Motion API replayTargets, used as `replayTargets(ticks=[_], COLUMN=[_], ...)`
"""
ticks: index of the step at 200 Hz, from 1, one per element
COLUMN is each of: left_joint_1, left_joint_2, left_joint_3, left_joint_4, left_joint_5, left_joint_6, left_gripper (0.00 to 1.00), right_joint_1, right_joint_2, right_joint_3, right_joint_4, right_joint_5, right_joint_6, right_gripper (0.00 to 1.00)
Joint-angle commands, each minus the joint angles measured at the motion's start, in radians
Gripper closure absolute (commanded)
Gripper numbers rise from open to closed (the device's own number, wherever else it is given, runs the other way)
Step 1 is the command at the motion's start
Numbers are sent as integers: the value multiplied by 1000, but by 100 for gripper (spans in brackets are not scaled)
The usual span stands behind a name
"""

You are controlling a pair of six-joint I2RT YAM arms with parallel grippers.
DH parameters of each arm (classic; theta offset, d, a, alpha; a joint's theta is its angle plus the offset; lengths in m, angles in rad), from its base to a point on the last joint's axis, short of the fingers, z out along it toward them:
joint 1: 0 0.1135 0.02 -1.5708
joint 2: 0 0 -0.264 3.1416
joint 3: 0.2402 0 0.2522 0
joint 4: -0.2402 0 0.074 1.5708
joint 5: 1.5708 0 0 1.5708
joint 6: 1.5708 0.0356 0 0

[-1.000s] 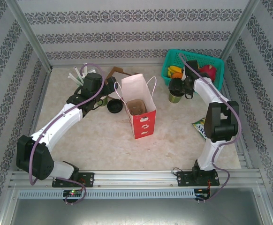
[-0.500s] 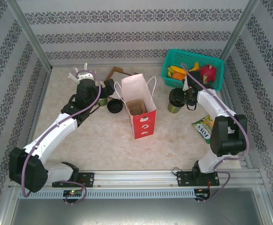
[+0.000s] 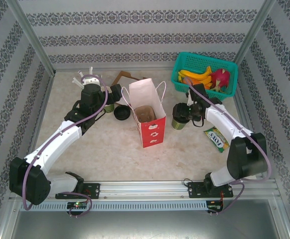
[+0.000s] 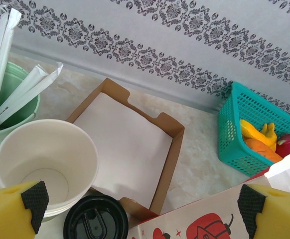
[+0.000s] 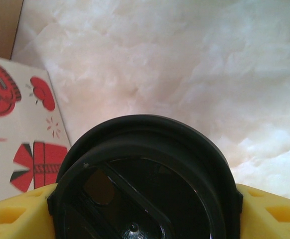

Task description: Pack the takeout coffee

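The takeout coffee (image 3: 178, 121), a green cup with a black lid (image 5: 145, 184), sits between the yellow pads of my right gripper (image 3: 185, 113), which is shut on it just right of the red-and-white paper bag (image 3: 147, 117). The right wrist view looks down on the lid, with the bag (image 5: 20, 124) at its left. My left gripper (image 3: 114, 93) hangs open, left of the bag. Below it stand an uncovered cup with a cream-white inside (image 4: 45, 159) and a loose black lid (image 4: 96, 219). Its fingers (image 4: 15, 209) hold nothing.
The bag stands open with a brown pulp carrier (image 3: 145, 113) inside. A teal basket (image 3: 205, 67) of fruit is at the back right. A flat brown box (image 4: 130, 139) and a mint cup of white sticks (image 4: 5, 104) are at the back left. A snack packet (image 3: 216, 138) lies right.
My right gripper has carried the lidded cup from beside the basket leftward and nearer, toward the bag. The left arm drew back slightly at first, then held still.
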Motion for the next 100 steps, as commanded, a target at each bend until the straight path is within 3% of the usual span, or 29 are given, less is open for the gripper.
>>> replayTargets(ticks=[1,38,61,100], left_joint_1=[-2,3,8,19], left_joint_2=[-13,-23,-15,38], left_joint_3=[36,39,58,241], left_joint_4=[-33,-8,7,-225], left_joint_5=[-20,20,103,159], left_joint_6=[7,7,11,84], left_gripper=[1,1,1,1], right_joint_1=[34,79,91,105], right_joint_2=[-42,-98,-118,-147], right_joint_3=[-56,-73,-91,-102], right_joint_4=[-128,-207,-216,-202], right_joint_5=[19,71,94,95], right_joint_6=[33,23,19,10], right_gripper=[25,24,23,19])
